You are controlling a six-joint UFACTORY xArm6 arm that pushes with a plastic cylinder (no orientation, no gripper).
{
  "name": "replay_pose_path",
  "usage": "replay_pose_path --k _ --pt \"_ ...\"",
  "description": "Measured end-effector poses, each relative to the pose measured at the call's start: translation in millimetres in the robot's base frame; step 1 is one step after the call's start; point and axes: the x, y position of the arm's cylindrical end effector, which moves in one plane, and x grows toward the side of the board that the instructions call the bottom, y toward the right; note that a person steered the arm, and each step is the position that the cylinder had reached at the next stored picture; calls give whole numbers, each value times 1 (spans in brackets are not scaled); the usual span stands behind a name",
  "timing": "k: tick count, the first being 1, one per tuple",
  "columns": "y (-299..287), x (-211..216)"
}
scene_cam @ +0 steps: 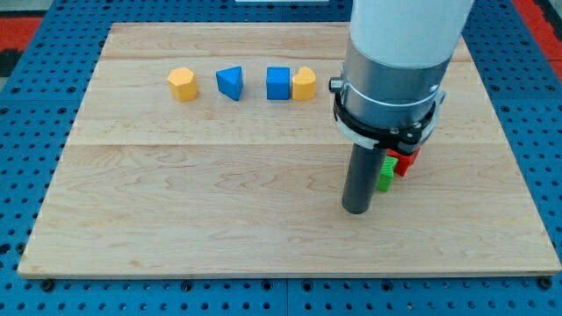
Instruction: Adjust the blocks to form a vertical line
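Note:
A yellow hexagon-like block (183, 84) lies at the upper left of the wooden board (176, 193). To its right are a blue triangular block (230, 82), a blue cube (278, 83) and a yellow rounded block (304, 84) touching the cube. Together they form a row across the view's top. My tip (356, 209) rests on the board right of centre. A green block (385, 174) sits just right of the rod, and a red block (406, 162) beside it. Both are partly hidden by the arm.
The large white and grey arm body (395, 61) covers the board's upper right. Blue perforated table (18, 175) surrounds the board on all sides.

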Motion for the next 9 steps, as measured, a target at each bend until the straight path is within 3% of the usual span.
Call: replay_pose_path --k 6,9 --pt "-11 -68" --pt "-3 -54"
